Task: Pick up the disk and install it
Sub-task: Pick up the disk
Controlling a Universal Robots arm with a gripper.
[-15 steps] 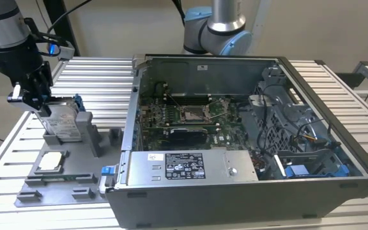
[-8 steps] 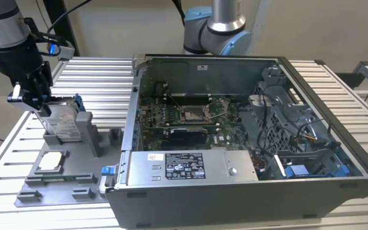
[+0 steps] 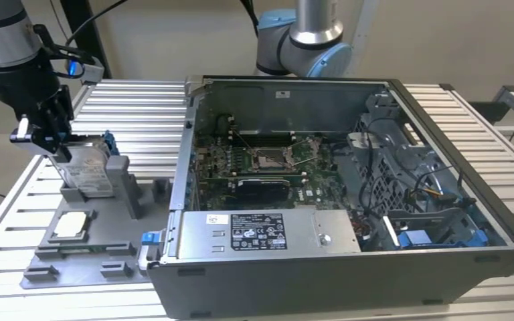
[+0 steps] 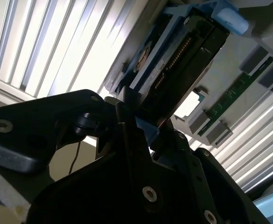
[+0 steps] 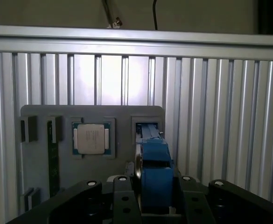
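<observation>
The disk (image 3: 88, 170) stands on edge in a slot of the grey fixture plate (image 3: 88, 261), at the exterior view's left. It is a silver-grey drive in a blue plastic frame (image 5: 155, 156). My gripper (image 3: 59, 148) comes down on its upper edge, with a black finger on each side of the frame. In the first wrist view the gripper (image 5: 154, 179) is shut on the blue frame. The second wrist view looks along the disk (image 4: 183, 51), whose connector row runs away from the gripper (image 4: 141, 123).
An open computer case (image 3: 284, 267) lies to the exterior view's right of the fixture, with a labelled grey box (image 3: 257, 231) and a blue bay (image 3: 427, 237) inside. A small square chip (image 3: 71, 224) (image 5: 90, 138) sits on the fixture. The table is ribbed aluminium (image 3: 141, 114).
</observation>
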